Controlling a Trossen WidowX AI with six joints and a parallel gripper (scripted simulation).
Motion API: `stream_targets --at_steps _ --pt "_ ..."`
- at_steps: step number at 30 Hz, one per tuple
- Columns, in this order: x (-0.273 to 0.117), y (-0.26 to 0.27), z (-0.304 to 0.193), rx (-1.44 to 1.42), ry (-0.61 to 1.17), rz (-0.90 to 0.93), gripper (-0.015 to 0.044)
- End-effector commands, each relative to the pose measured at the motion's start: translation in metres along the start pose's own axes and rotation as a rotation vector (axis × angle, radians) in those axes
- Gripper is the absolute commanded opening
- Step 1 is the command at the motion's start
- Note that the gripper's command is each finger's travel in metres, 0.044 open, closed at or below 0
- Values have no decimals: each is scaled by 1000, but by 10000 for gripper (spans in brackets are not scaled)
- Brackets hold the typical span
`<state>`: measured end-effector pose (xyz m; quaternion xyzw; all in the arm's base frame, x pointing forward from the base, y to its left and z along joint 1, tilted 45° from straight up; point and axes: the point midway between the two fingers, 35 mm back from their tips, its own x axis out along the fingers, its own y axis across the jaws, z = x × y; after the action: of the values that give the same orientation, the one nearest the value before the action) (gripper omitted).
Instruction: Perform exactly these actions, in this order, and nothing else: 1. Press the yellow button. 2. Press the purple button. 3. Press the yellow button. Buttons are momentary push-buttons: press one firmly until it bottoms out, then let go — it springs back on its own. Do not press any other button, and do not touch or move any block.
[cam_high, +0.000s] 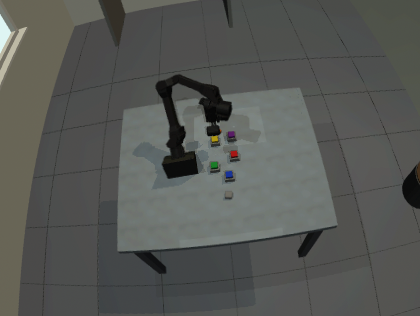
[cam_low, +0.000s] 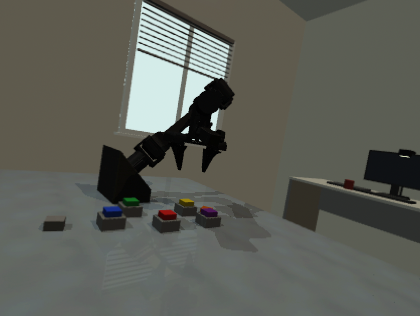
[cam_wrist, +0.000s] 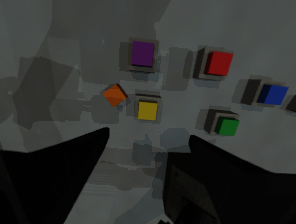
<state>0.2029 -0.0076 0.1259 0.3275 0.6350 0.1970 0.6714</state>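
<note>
Looks like I'm on press one: my pincer (cam_low: 192, 170) (cam_wrist: 149, 135) is spread apart with nothing in it, up above the yellow button (cam_high: 215, 140) (cam_low: 186, 204) (cam_wrist: 147, 110), so next I'd shut it, line up and push straight down.

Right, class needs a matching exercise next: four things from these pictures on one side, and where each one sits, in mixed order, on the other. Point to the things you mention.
Things
1. yellow button (cam_high: 215, 139) (cam_low: 186, 202) (cam_wrist: 147, 111)
2. orange block (cam_low: 205, 208) (cam_wrist: 115, 95)
3. claw (cam_high: 213, 130) (cam_low: 192, 170) (cam_wrist: 149, 135)
4. gray block (cam_high: 228, 195) (cam_low: 54, 223)

Places
A. on the table, past the blue button, at the far end of the group from the purple button
B. in the air above the table, fingers apart
C. on a gray base, nearest the orange block
D. flat on the table, close to both the yellow and purple buttons

Right pairs: 1-C, 2-D, 3-B, 4-A
</note>
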Motion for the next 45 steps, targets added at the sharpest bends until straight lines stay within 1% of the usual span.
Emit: stream_targets --at_steps 1,3,5,12,13,25,45 --pt "18 0 -1 7 5 13 321" --pt "44 1 -1 7 5 14 269" --pt "59 2 -2 6 5 18 216" --pt "61 2 -3 6 5 19 32" --pt "61 2 -3 6 5 19 20" --pt "62 2 -3 6 5 19 20" --pt "94 3 -3 6 5 20 20"
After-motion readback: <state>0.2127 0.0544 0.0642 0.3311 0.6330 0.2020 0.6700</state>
